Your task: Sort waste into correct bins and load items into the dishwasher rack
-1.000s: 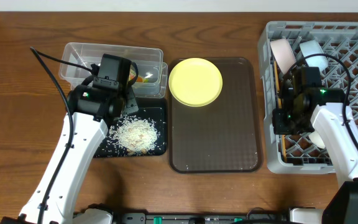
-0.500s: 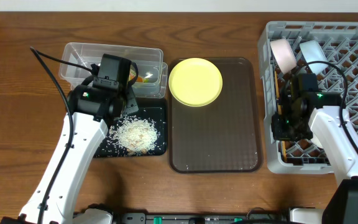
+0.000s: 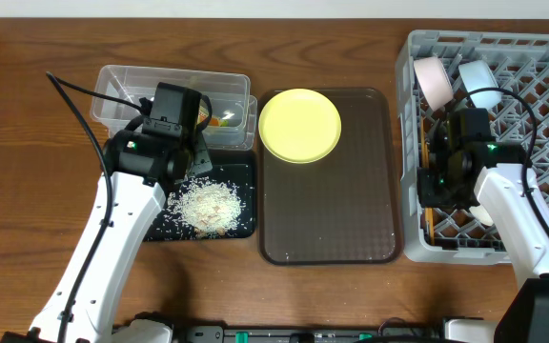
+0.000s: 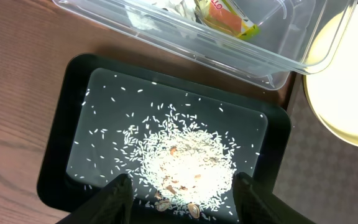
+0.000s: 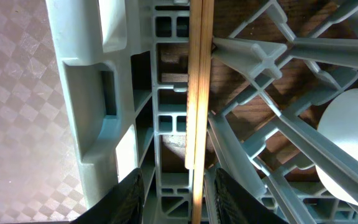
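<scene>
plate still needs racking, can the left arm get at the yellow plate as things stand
Probably yes: the yellow plate lies uncovered on the brown tray, right beside the black tray where the left gripper hangs open and empty.

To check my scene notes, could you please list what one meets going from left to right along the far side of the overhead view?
Clear tub → yellow plate → pink bowl → light blue bowl.

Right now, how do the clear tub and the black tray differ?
The clear tub is see-through with taller walls; the black tray is opaque and shallow. The clear tub holds a green-and-yellow wrapper; the black tray holds loose rice grains. Both are rectangular with rounded corners, sitting one behind the other.
</scene>
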`<state>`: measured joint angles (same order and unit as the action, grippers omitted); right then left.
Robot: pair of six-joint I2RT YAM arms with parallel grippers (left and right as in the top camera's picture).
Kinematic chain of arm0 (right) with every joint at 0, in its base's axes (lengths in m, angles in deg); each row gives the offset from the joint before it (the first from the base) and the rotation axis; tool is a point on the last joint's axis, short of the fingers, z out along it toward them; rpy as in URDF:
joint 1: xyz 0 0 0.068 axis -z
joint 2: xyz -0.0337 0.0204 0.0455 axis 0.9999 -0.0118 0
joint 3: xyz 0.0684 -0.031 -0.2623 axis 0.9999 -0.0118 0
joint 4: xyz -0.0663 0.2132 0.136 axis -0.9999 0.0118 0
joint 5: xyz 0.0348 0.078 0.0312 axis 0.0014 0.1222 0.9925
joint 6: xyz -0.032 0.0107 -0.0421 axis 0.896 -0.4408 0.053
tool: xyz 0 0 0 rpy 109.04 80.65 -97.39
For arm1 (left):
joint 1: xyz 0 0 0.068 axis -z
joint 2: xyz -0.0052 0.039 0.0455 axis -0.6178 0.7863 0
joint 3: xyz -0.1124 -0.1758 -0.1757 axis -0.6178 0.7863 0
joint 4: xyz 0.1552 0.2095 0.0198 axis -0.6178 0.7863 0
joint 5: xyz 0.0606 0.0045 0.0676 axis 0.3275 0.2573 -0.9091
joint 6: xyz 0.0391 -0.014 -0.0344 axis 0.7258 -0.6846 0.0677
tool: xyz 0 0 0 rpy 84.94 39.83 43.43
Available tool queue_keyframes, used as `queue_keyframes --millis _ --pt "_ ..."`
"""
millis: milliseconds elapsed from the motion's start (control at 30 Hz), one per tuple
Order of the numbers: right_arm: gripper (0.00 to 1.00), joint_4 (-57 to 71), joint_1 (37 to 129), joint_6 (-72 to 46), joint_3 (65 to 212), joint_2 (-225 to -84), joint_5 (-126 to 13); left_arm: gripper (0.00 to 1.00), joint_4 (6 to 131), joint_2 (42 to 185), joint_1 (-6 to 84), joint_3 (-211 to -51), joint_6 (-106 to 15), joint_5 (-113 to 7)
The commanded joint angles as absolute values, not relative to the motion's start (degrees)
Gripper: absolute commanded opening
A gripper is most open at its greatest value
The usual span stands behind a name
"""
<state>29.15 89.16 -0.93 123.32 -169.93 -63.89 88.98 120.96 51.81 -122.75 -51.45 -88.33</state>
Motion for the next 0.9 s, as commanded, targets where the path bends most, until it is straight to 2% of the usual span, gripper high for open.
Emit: queue_keyframes --millis 0,167,233,300,367,633,867 --pt "0.38 28.52 89.42 -1.7 125.35 -167.76 -62.58 0.55 89.14 121.18 51.72 -123.05 -51.83 -88.81" --pt "0.33 26.47 89.05 0.9 127.69 -162.36 -60.61 0.55 89.09 121.18 51.72 -123.05 -51.83 -88.81" --pt "0.27 23.71 88.42 2.76 127.78 -159.94 -57.4 0.55 89.09 121.18 51.72 -123.05 -51.83 -88.81" --pt "0.13 21.29 87.48 2.81 127.78 -158.34 -54.97 0.55 89.09 121.18 51.72 -123.05 -51.83 -88.81" --pt "0.03 20.08 86.3 2.81 127.78 -157.97 -53.57 0.55 89.09 121.18 51.72 -123.05 -51.83 -88.81" --pt "0.02 23.19 81.38 2.83 127.34 -163.72 -53.33 0.55 89.07 121.18 51.72 -123.05 -51.83 -88.81" --pt "0.01 26.66 80.94 2.78 127.34 -171.48 -53.33 0.55 89.09 121.18 51.72 -123.05 -51.8 -88.83"
